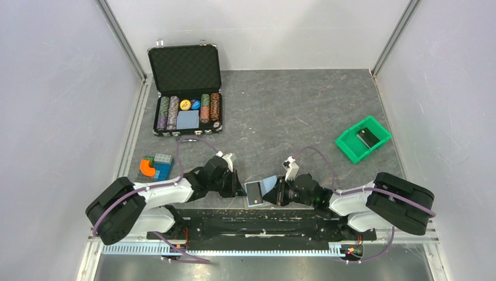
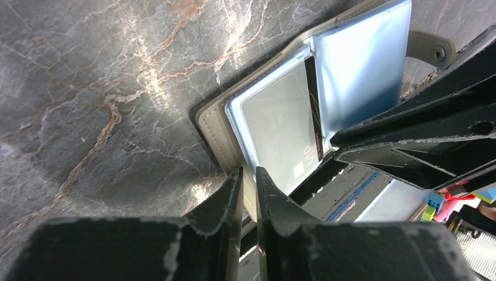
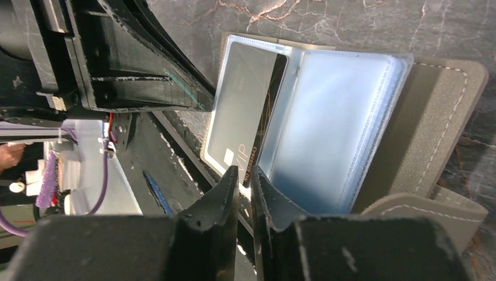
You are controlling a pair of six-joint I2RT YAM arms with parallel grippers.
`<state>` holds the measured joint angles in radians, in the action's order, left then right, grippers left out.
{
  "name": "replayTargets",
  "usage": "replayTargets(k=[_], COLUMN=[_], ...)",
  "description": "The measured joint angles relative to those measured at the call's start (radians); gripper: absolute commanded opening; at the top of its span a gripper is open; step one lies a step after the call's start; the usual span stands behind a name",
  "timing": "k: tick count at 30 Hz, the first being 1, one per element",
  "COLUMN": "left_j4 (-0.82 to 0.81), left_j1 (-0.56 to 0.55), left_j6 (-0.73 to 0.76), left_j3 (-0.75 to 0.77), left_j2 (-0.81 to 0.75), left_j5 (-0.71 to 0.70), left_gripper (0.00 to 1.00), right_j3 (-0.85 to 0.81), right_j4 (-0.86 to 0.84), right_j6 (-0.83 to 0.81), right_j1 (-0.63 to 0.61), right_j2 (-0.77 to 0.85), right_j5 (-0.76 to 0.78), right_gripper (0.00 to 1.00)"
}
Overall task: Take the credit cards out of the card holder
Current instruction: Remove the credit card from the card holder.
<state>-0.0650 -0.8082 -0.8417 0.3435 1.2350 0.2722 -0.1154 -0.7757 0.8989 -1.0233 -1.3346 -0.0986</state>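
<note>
Pinching at the table's six o'clock: left gripper nearly closed on the card holder from nine o'clock, right gripper nearly shut at a credit card's edge from three. Extraction step, I'd say; next needs a grip and a straight pull.

Pretty clearly a robotics lab, one of those boxed-in test cells. Bare grey walls close it in on three sides, held up by aluminium posts, and the floor of the box is a dark marble-look surface. Two robot arms, the left arm and the right arm, are bolted to a black rail at the bottom of the frame, with purple cables looped along them. The stuff laid out is a random mix of props: an open poker chip case upper left, a green bin on the right, coloured blocks on the left, and a card holder between the arms.
</note>
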Motion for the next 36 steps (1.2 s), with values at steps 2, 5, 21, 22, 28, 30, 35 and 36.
replayTargets(k=[2, 5, 21, 22, 28, 30, 35, 36], left_j4=[-0.006, -0.019, -0.042, -0.043, -0.047, -0.047, -0.046, -0.047], left_j1=[0.0, 0.0, 0.001, 0.001, 0.002, 0.002, 0.002, 0.002], left_j6=[0.0, 0.0, 0.0, 0.0, -0.003, -0.006, -0.007, -0.008], left_j3=[0.0, 0.0, 0.002, 0.002, 0.003, 0.005, 0.007, 0.008], left_j2=[0.004, 0.014, 0.035, 0.036, 0.042, 0.044, 0.05, 0.052], left_j5=[0.002, 0.007, 0.022, 0.023, 0.026, 0.026, 0.027, 0.028], left_gripper=[0.2, 0.19, 0.19, 0.19, 0.19, 0.18, 0.17, 0.17], right_j3=[-0.001, -0.011, -0.051, -0.051, -0.051, -0.051, -0.051, -0.051], right_j4=[0.009, 0.03, 0.089, 0.09, 0.1, 0.096, 0.066, 0.058], right_j6=[-0.002, -0.006, -0.036, -0.037, -0.047, -0.047, -0.042, -0.039], right_j1=[0.0, 0.0, 0.005, 0.005, 0.008, 0.01, 0.013, 0.015], right_j2=[0.0, -0.002, -0.02, -0.018, -0.013, -0.016, -0.04, -0.045], right_j5=[-0.002, 0.0, 0.036, 0.038, 0.045, 0.043, 0.034, 0.03], right_gripper=[0.23, 0.25, 0.24, 0.23, 0.21, 0.21, 0.21, 0.21])
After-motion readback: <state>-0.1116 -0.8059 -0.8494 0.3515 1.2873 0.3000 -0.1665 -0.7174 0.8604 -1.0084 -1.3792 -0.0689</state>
